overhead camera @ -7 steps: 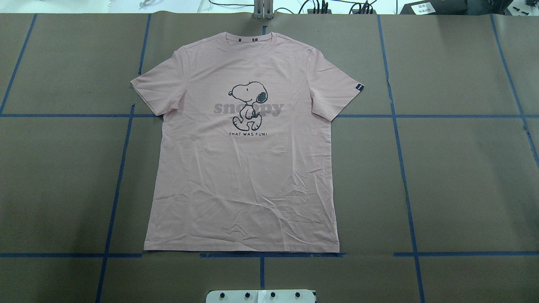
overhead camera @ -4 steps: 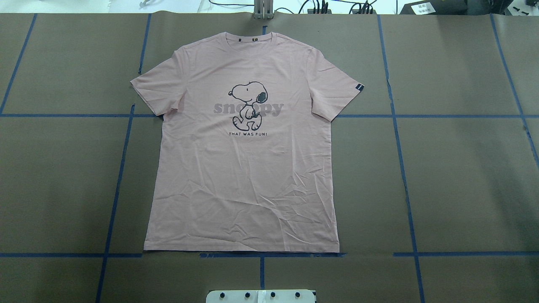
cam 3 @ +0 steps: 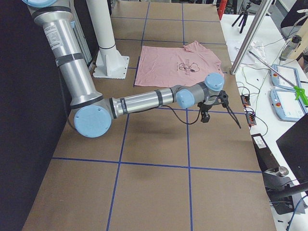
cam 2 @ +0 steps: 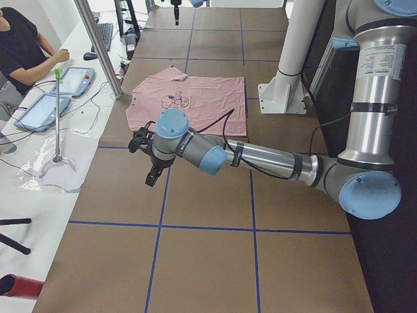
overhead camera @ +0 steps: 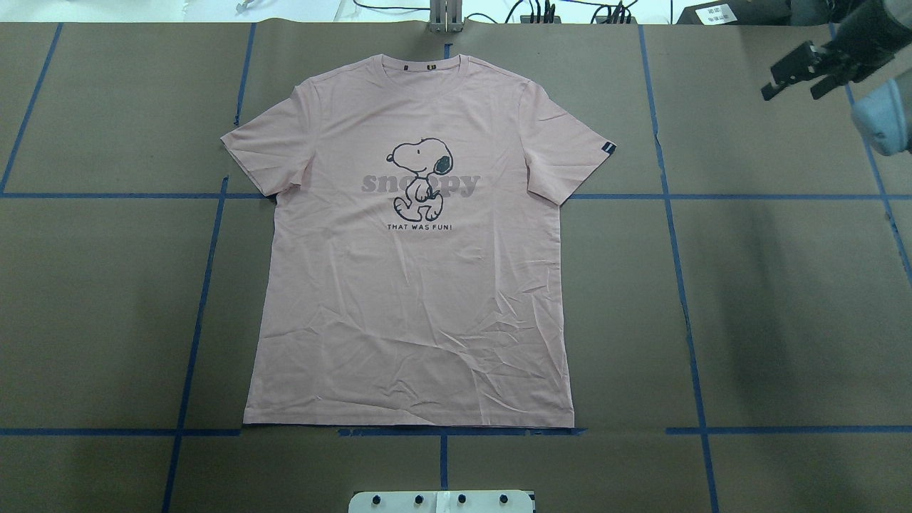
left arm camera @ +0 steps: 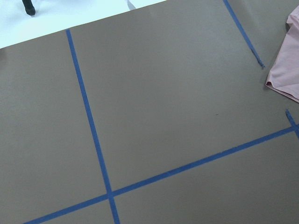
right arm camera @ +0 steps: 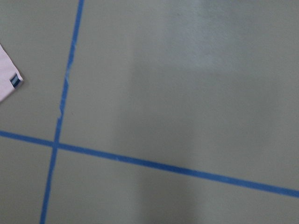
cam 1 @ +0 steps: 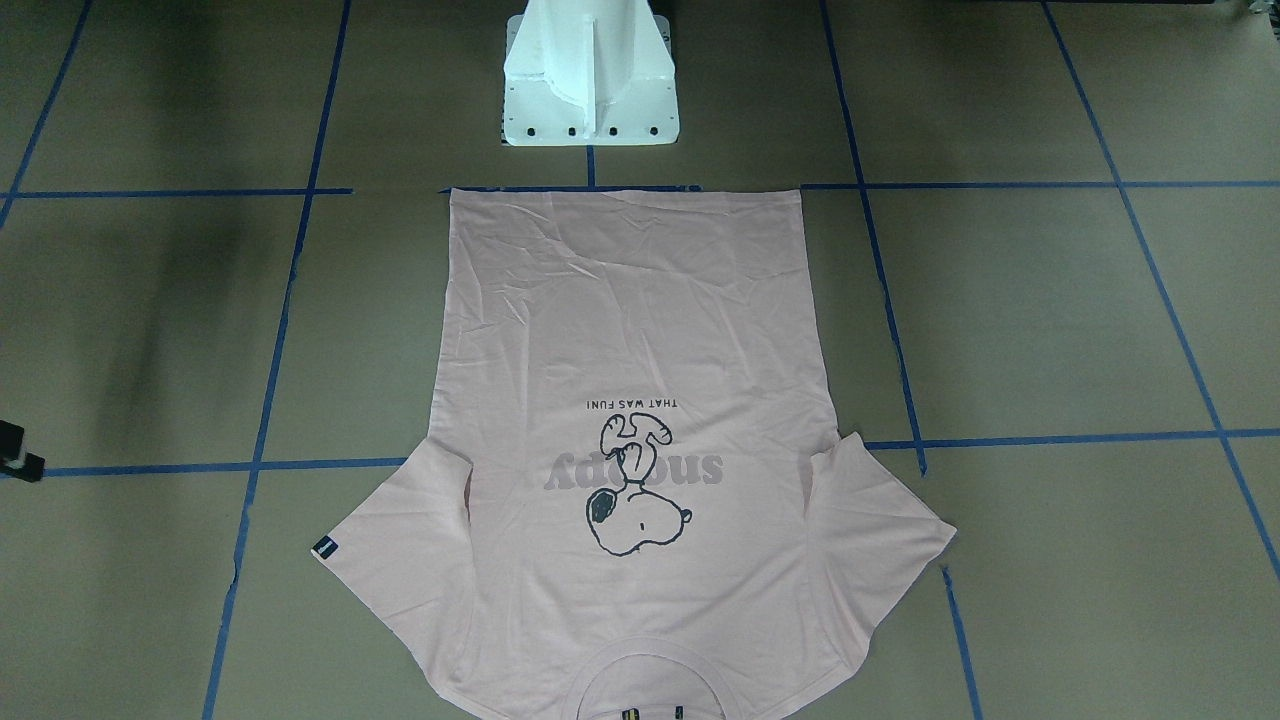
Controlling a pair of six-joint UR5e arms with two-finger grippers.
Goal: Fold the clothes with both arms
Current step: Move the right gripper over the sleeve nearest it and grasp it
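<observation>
Pink T-shirt (overhead camera: 413,299) lay flat, print up, on the counter (overhead camera: 784,285), right fingers (overhead camera: 773,87) apart, well off its tagged sleeve, left fingers (cam 2: 151,176) spread too.

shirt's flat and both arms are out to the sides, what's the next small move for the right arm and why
Probably ease the right gripper in toward the tagged sleeve of the T-shirt, which lies flat and unfolded; that gripper hangs over bare table, apart from the cloth.

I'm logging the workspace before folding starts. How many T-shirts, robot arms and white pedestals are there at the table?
T-shirt: 1
Robot arms: 2 (left arm, right arm)
White pedestal: 1
Total: 4
</observation>
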